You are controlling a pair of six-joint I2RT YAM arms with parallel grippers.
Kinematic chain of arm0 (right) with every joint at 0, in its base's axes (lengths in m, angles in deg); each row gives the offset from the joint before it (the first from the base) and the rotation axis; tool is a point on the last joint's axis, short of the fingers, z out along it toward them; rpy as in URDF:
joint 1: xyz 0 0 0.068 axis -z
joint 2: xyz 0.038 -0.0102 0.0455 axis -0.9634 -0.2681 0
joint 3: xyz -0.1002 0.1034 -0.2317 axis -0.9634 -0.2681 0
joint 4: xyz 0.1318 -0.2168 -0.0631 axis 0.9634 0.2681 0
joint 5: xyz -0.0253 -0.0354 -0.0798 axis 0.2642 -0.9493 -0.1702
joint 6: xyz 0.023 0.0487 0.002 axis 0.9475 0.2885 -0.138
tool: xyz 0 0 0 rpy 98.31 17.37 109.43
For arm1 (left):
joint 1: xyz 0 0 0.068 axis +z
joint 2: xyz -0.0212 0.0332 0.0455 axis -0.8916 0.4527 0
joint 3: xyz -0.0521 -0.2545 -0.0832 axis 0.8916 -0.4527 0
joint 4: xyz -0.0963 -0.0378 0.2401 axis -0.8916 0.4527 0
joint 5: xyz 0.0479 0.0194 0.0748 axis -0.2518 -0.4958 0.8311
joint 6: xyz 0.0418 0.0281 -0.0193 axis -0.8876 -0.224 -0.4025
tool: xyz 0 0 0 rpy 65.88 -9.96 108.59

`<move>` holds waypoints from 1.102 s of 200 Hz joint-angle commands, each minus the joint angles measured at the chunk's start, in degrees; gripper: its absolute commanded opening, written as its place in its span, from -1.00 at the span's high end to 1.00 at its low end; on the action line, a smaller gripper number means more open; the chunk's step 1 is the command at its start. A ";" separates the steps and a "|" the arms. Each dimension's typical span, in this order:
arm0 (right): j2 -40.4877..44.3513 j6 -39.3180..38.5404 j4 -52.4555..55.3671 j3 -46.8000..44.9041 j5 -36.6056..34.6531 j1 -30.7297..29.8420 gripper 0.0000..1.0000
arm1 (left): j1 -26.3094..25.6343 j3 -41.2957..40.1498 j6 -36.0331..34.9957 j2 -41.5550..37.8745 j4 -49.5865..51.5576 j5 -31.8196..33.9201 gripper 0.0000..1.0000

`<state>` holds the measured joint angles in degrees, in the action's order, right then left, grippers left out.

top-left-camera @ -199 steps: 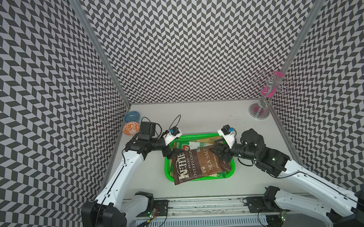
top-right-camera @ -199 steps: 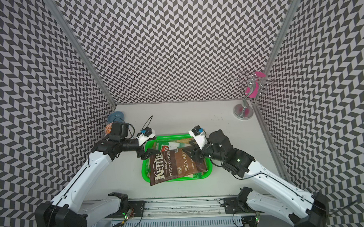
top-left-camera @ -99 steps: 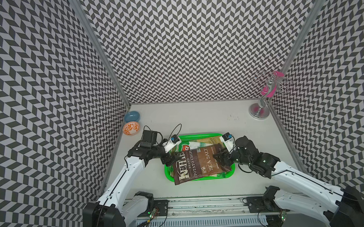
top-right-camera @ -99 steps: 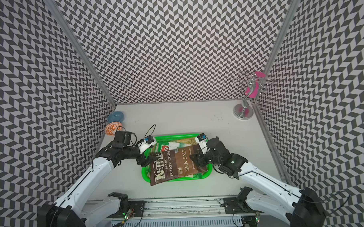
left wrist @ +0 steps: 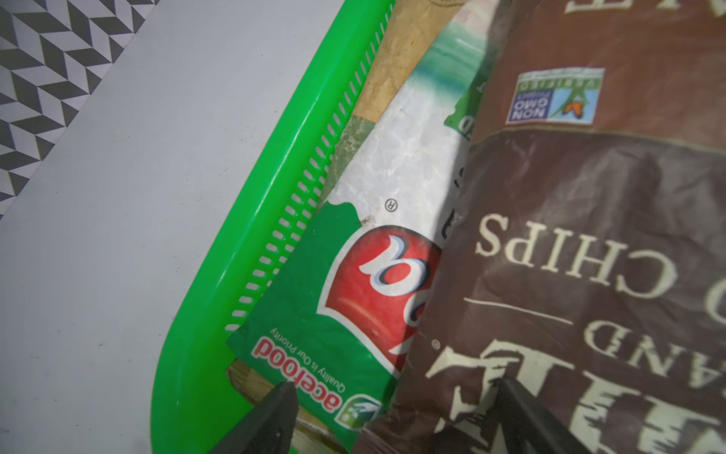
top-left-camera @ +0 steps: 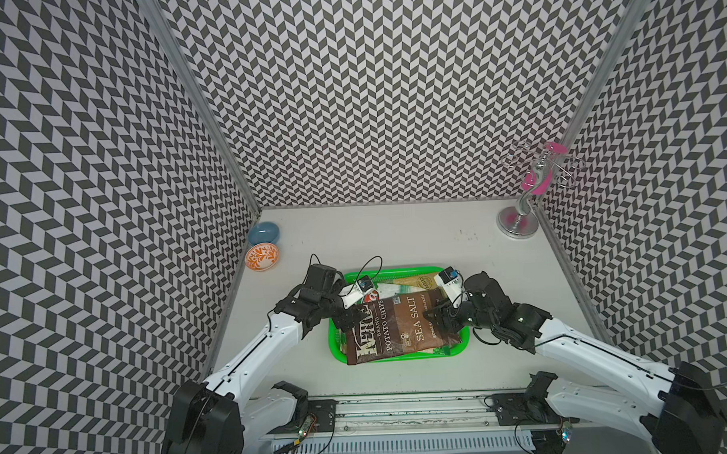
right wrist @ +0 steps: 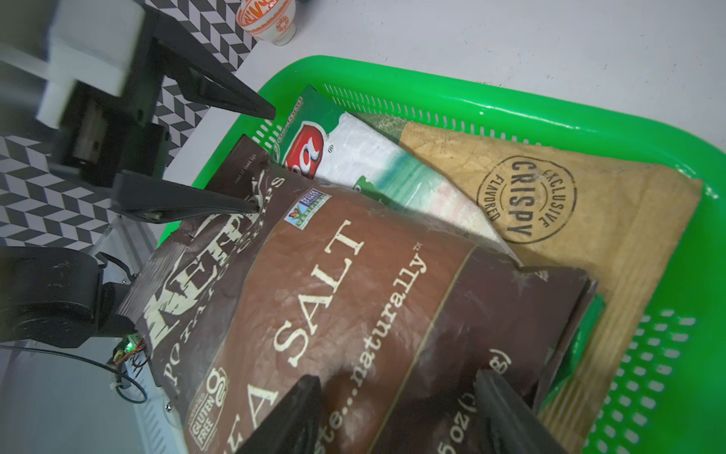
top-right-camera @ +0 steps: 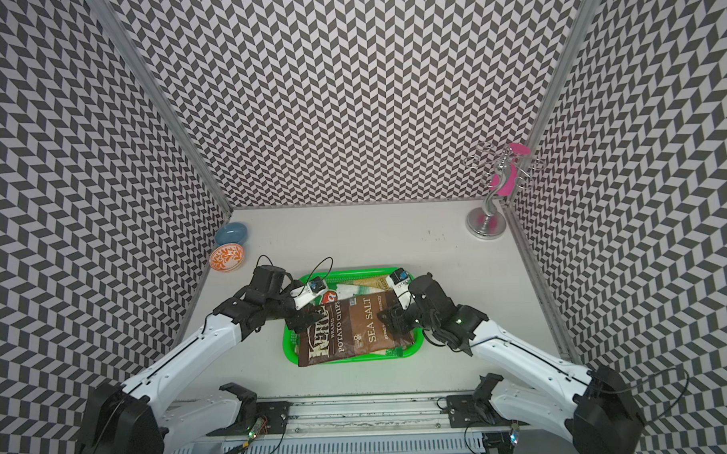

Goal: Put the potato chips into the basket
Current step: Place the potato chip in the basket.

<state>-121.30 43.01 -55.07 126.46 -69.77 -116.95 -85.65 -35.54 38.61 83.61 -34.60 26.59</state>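
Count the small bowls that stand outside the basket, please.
2. A blue bowl sits at the far left; an orange-patterned bowl stands just in front of it, nearer the basket. None seems hidden.

Three chip bags [top-left-camera: 398, 330] visible in one green basket [top-left-camera: 336, 353], two bowls [top-left-camera: 262, 256] at ten o'clock, one stand [top-left-camera: 517, 224] at two o'clock

The pale bench [top-left-camera: 395, 235] carries the green basket [top-left-camera: 392, 272] near its front middle. An orange-patterned bowl [top-left-camera: 262, 256] and a blue bowl [top-left-camera: 263, 233] sit side by side at its left edge; a silver stand [top-left-camera: 517, 223] occupies the far right corner.
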 commanded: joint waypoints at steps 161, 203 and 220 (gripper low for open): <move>5.74 1.18 -7.58 4.02 -6.19 2.92 -0.64 | 7.43 14.87 8.51 -3.79 3.05 -11.15 -0.98; 3.67 -0.99 -9.46 5.38 8.07 2.86 -0.59 | 11.85 13.75 13.25 -4.41 0.31 -13.97 -0.98; 4.73 0.18 -10.95 3.86 6.91 2.86 -0.58 | 14.77 11.08 15.18 -4.41 -2.51 -14.63 -0.98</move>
<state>-117.30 43.23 -61.38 130.35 -66.81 -114.04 -73.95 -21.59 49.69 79.94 -34.82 15.31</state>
